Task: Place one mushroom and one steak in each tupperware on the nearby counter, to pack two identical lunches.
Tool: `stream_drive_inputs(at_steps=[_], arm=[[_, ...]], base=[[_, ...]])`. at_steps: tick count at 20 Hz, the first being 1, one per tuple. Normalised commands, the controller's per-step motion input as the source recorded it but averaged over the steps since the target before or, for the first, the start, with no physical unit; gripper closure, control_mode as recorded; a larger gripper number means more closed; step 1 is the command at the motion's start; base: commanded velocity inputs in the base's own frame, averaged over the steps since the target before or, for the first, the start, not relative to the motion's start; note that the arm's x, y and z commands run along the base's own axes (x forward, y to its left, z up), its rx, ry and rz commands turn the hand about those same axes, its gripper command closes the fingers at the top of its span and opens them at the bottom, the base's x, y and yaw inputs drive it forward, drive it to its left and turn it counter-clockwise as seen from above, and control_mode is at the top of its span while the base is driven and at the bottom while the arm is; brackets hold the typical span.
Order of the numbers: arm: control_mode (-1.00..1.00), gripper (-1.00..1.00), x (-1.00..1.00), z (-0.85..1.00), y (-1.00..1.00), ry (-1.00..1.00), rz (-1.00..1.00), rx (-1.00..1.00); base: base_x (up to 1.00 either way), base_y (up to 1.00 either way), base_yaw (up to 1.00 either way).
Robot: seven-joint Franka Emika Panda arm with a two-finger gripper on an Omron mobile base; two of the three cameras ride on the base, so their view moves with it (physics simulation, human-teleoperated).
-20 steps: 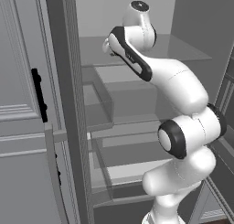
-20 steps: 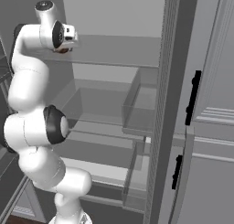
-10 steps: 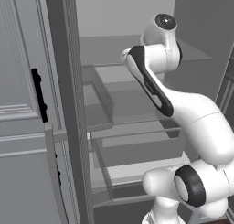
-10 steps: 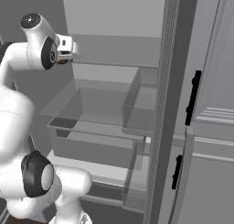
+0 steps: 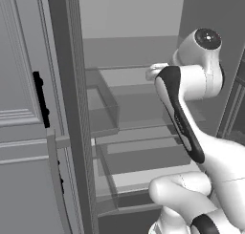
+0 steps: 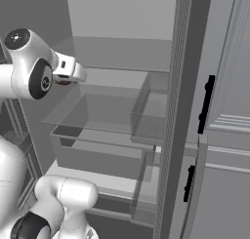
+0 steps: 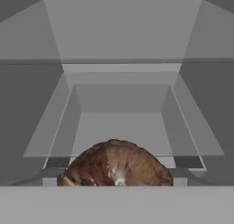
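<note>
The gripper (image 6: 62, 80) carries a steak (image 7: 117, 163) between wide jaws; it should withdraw level from the fridge shelf (image 6: 105, 113)

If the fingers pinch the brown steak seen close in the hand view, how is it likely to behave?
The steak has an uneven, rounded edge, so it may slip or turn between flat fingers. It looks small, so it is probably light. Its soft-looking, streaked surface suggests that a hard squeeze could bruise it.

A rendered home kitchen: an open refrigerator (image 5: 139, 109) with clear shelves (image 6: 97, 121) and drawer bins (image 5: 134, 180), flanked by grey panelled cabinet doors (image 6: 229, 135) with black handles (image 6: 205, 104).
</note>
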Motion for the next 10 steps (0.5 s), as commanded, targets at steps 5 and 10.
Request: stream_drive_inputs(at_steps=[5, 10], arm=[[-1.0, 1.0, -1.0, 0.0, -0.17, 0.07, -0.1, 0.12], [-1.0, 1.0, -1.0, -0.24, -0.05, 0.03, -0.06, 0.06]], base=[[0.0, 0.0, 0.0], [0.0, 0.0, 0.0]])
